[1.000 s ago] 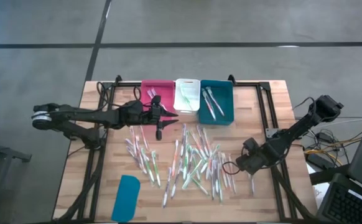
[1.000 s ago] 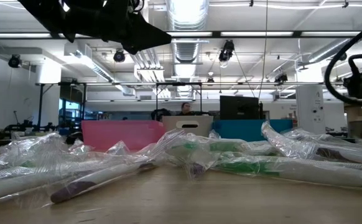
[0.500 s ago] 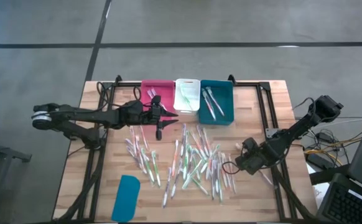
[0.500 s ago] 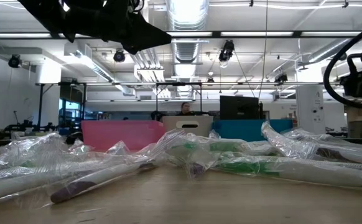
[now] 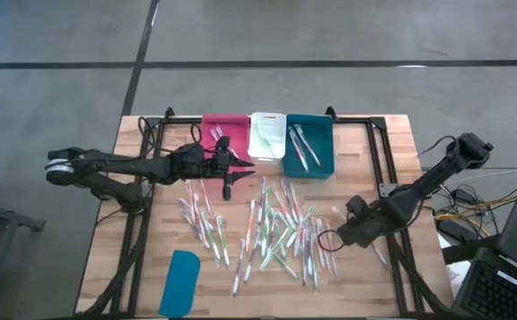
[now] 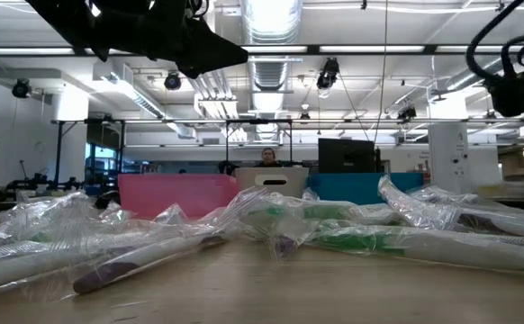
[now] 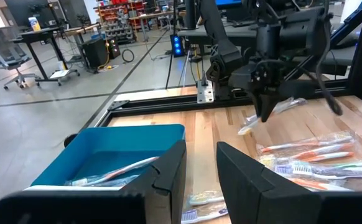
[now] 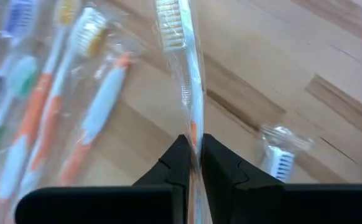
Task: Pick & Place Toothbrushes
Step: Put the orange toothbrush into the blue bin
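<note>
Several wrapped toothbrushes (image 5: 272,233) lie in a loose heap on the wooden table (image 5: 383,142). My right gripper (image 5: 338,236) stands at the heap's right edge, pointing steeply down, shut on one orange-and-white wrapped toothbrush (image 8: 182,68). My left gripper (image 5: 229,178) hovers level and open near the pink bin (image 5: 224,132), with nothing between its fingers (image 7: 243,177). A few toothbrushes lie in the teal bin (image 5: 309,147). My right gripper pinches the toothbrush's handle (image 8: 193,132) through its clear wrapper, between the two fingers. The fingers come from above, slanting down. The toothbrush (image 7: 279,107) lies across the fingertips, tilted and lifted clear of the table, its bristle end (image 8: 168,22) reaching away from the fingers.
A white bin (image 5: 266,133) stands between the pink and teal bins at the table's far edge. A flat teal lid (image 5: 180,283) lies near the front left. A single blue-bristled toothbrush (image 8: 279,160) lies on the wood by my right gripper. Black rails (image 5: 378,164) frame the table.
My right gripper has gone up a little from the table at the heap's right edge. My left arm has kept still.
</note>
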`<state>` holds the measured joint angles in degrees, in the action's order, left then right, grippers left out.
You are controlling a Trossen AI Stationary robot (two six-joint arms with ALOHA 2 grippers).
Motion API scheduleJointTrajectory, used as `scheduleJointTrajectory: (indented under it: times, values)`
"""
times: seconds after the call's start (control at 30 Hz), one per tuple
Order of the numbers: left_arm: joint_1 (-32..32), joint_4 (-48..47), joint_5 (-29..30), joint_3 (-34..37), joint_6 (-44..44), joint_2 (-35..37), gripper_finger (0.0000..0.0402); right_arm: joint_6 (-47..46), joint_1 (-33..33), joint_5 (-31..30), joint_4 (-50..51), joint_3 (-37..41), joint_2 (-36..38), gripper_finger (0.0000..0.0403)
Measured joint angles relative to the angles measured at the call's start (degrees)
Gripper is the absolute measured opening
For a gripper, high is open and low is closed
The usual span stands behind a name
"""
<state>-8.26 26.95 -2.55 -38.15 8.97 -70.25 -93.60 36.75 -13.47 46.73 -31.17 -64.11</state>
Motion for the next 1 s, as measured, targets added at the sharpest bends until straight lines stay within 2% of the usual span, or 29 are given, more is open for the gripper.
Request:
scheduleJointTrajectory:
  times: [0.17,0.33,0.47,0.57,0.77,1.0]
  values:
    - [0.01,-0.01,0.00,0.00,-0.02,-0.01,0.0094,2.93,0.00,-2.65,-0.01,-0.94,3.42,0.0022]
    - [0.01,-0.01,0.00,0.00,-0.02,-0.01,0.0094,5.74,-0.01,-7.92,-0.42,-1.53,6.74,0.0022]
    - [-0.01,-0.01,0.00,0.00,-0.01,-0.01,0.0094,7.55,-0.07,-14.45,-0.47,-1.98,8.93,0.0022]
    - [0.00,-0.01,0.01,0.01,-0.02,-0.01,0.0094,9.94,-1.12,-16.21,-0.48,-2.24,10.25,0.0022]
    - [0.01,-0.01,0.02,0.02,-0.02,-0.01,0.0094,17.74,-6.70,-16.72,-0.68,-3.16,11.23,0.0022]
    - [0.01,-0.01,0.00,0.02,-0.02,-0.01,0.0094,33.12,-18.18,-16.65,-4.28,-6.05,9.80,0.0022]
